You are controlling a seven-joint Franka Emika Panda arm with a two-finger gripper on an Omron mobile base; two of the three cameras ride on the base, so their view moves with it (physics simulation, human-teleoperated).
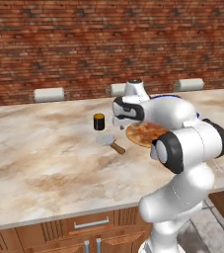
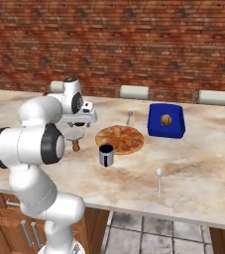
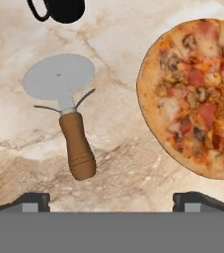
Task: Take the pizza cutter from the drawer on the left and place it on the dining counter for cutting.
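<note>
The pizza cutter point(image 3: 66, 113) lies flat on the marble dining counter point(image 3: 118, 158), with its round silver blade toward the dark mug and its brown handle toward the hand. It also shows left of the pizza point(image 1: 144, 133) as the pizza cutter point(image 1: 109, 143) and below the hand as the pizza cutter point(image 2: 75, 139). My gripper point(image 3: 114, 200) hangs open just above it, holding nothing, and the cutter lies nearer the left fingertip point(image 3: 32, 200). The gripper point(image 2: 76, 127) points down over the counter. A shut drawer point(image 1: 91, 223) with a horizontal silver handle sits under the counter's near edge.
A dark mug point(image 2: 105, 155) stands close to the pizza point(image 2: 120, 139). A blue box point(image 2: 166, 121) sits beyond it to the right. Two long-handled utensils point(image 2: 158, 181) lie on the counter point(image 2: 198, 163). Pale stools point(image 1: 49, 94) line the far side before a brick wall.
</note>
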